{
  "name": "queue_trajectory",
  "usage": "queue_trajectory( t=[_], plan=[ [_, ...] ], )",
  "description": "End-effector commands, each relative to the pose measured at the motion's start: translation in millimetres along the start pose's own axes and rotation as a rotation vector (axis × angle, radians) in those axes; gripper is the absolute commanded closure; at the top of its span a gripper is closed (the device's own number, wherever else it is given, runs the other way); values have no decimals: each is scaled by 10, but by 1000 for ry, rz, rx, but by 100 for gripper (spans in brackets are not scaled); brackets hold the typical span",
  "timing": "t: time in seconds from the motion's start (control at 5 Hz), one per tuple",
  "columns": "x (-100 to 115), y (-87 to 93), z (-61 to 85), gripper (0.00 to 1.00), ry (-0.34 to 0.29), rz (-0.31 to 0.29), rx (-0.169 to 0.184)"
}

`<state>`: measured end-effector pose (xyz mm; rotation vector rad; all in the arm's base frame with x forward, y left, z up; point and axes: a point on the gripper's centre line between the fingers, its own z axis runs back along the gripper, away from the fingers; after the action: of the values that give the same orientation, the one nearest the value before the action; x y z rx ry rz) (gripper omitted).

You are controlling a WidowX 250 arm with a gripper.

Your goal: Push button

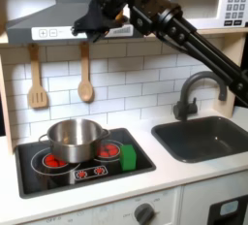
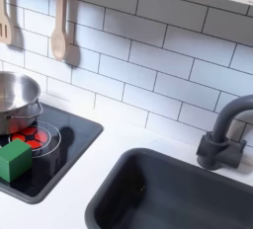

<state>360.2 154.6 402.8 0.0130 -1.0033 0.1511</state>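
In the first exterior view the black arm reaches from the right up to the grey range hood (image 1: 53, 20) at the upper left. My gripper (image 1: 87, 27) is against the hood's front, just right of a pair of small white buttons (image 1: 48, 32) on its lower strip. The fingers are a dark shape against the hood, and I cannot make out whether they are open or shut. Nothing is visibly held.
A steel pot (image 1: 75, 139) and a green block (image 1: 128, 156) sit on the black stove (image 1: 39, 176), also pot (image 2: 15, 95) and block (image 2: 14, 159). Wooden spatula (image 1: 37, 79) and spoon (image 1: 85, 74) hang on the tiles. Sink (image 1: 208, 137), faucet (image 2: 222, 134), microwave (image 1: 218, 1) stand right.
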Motion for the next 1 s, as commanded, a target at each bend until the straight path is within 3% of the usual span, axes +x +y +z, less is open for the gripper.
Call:
queue_trajectory(
  t=[0.0, 0.8],
  plan=[
    [-6, -38, -19, 100, 9, -8, -8],
    [49, -92, -165, 100, 12, -8, -25]
  ],
)
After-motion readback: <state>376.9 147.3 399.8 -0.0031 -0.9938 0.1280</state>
